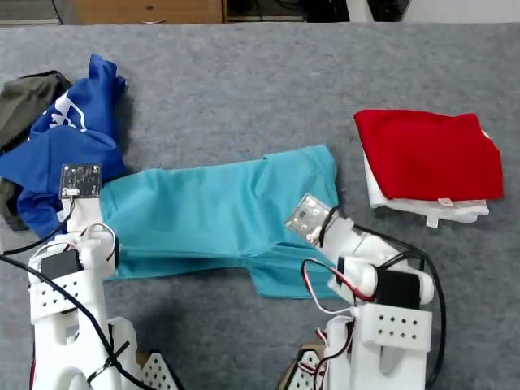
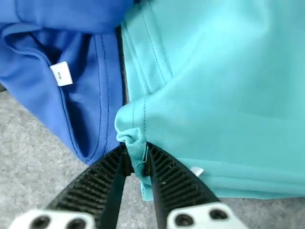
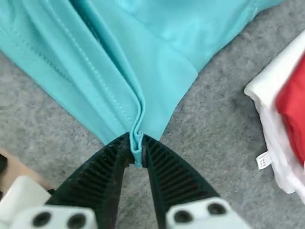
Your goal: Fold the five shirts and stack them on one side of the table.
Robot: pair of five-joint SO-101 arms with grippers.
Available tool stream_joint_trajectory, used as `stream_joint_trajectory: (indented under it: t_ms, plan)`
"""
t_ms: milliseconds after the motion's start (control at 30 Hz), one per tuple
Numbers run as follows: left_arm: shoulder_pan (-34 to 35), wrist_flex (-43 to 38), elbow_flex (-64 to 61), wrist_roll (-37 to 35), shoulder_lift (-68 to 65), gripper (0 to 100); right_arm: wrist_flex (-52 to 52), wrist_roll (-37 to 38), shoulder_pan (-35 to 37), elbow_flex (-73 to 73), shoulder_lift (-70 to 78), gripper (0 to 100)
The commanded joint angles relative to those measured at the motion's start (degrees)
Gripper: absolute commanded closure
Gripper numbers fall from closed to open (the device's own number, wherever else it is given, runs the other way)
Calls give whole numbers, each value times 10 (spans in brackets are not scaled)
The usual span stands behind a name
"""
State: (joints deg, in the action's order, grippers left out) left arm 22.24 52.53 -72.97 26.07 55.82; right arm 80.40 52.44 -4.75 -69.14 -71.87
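High view: the teal shirt (image 1: 211, 211) lies spread across mid-table, between the heaped blue shirt (image 1: 69, 146) at far left and the folded red shirt (image 1: 426, 154) at right. The left gripper (image 2: 136, 155) pinches its left edge. The right gripper (image 3: 137, 149) is clamped on a fold at its near right.

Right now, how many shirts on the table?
5: teal shirt mid-table; blue shirt bunched far left, dark shirt partly under it; red shirt folded atop white shirt, right.
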Motion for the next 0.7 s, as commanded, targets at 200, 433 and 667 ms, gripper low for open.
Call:
stream_joint_trajectory:
  t_ms: [200, 433, 667]
  plan:
    - [-4, 2, -4, 27, 6, 981, -8, 13, -13, -5, -13, 996]
    - [-7, 9, -18, 62, 9, 981, 9, 58, -34, -5, -16, 996]
    - [-7, 11, -15, 58, 9, 981, 27, 91, -36, -5, -16, 996]
